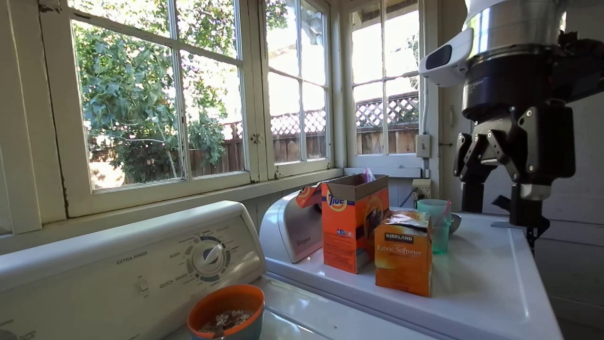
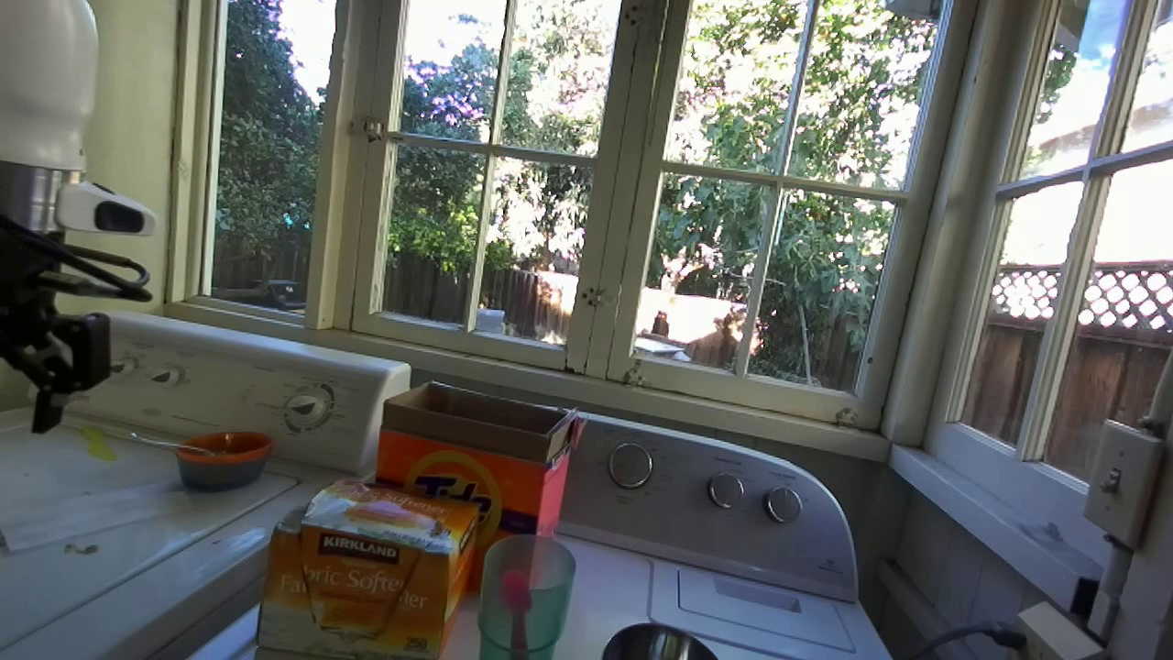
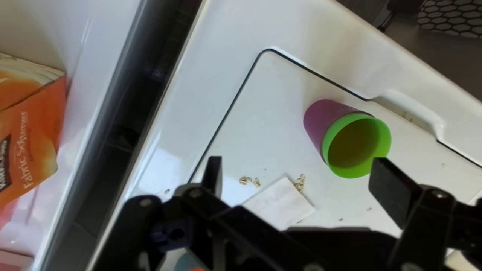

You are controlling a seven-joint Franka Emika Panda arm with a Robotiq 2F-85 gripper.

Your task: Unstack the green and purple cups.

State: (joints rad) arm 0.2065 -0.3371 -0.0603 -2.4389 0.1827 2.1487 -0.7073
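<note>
The hand point(image 3: 296, 167) hangs in the air above the white washer point(image 3: 241, 37), its two fingers spread wide and holding nothing; it is probably set wide to fit around a cup wall.

The green cup point(image 3: 357, 146) sits nested inside the purple cup point(image 3: 324, 121). The pair appears to stand upright on the washer's lid point(image 3: 260, 124), mouths up. In the wrist view they lie ahead of the hand, off toward the finger on the right, so the hand likely has to shift across and come down. The green rim shows above the purple one, which makes it the natural place to pinch; if the nesting is snug, the purple cup could lift along with it.

Lower in the wrist view, a square of paper point(image 3: 278, 203) lies flat with crumbs point(image 3: 243, 180) near it.

In an exterior view, a bowl point(image 2: 229, 471) with a spoon point(image 2: 165, 443) in it stands by the control panel point(image 2: 220, 385), perhaps to be out of the way. On the neighbouring machine point(image 1: 481, 274), a Tide box point(image 1: 347, 231), a softener box point(image 1: 403, 257) and a see-through teal tumbler point(image 2: 548, 596) stand grouped, seemingly stored there rather than part of the job.
</note>
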